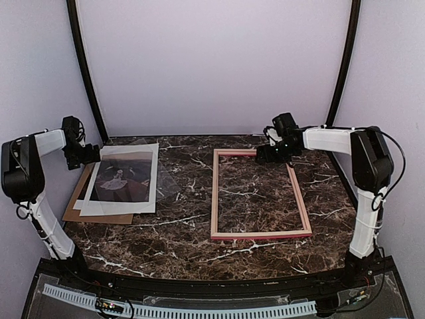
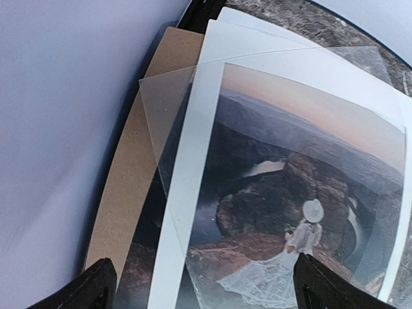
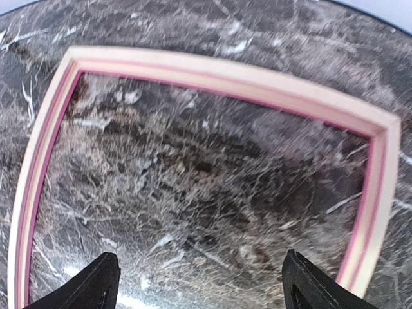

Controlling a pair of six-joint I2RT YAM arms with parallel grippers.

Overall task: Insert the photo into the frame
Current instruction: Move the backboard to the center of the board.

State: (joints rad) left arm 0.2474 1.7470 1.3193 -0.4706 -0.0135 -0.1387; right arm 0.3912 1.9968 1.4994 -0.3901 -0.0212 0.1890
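Note:
The photo [image 1: 123, 178] lies face up at the table's left, its dark scene with a pale figure in a white dress filling the left wrist view [image 2: 283, 193]. My left gripper [image 1: 83, 154] hovers over the photo's far left corner, open, with nothing between its fingers [image 2: 206, 283]. The frame [image 1: 214, 199] lies flat right of centre, showing peach wood with a pink inner edge [image 3: 219, 74]. My right gripper [image 1: 269, 154] hangs above the frame's far side, open and empty [image 3: 199, 280], with bare marble below it.
A clear sheet [image 2: 180, 96] lies skewed across the photo's far part. Brown cardboard backing [image 1: 76, 199] sticks out under the photo on the left [image 2: 138, 167]. The purple wall stands close behind and to the left.

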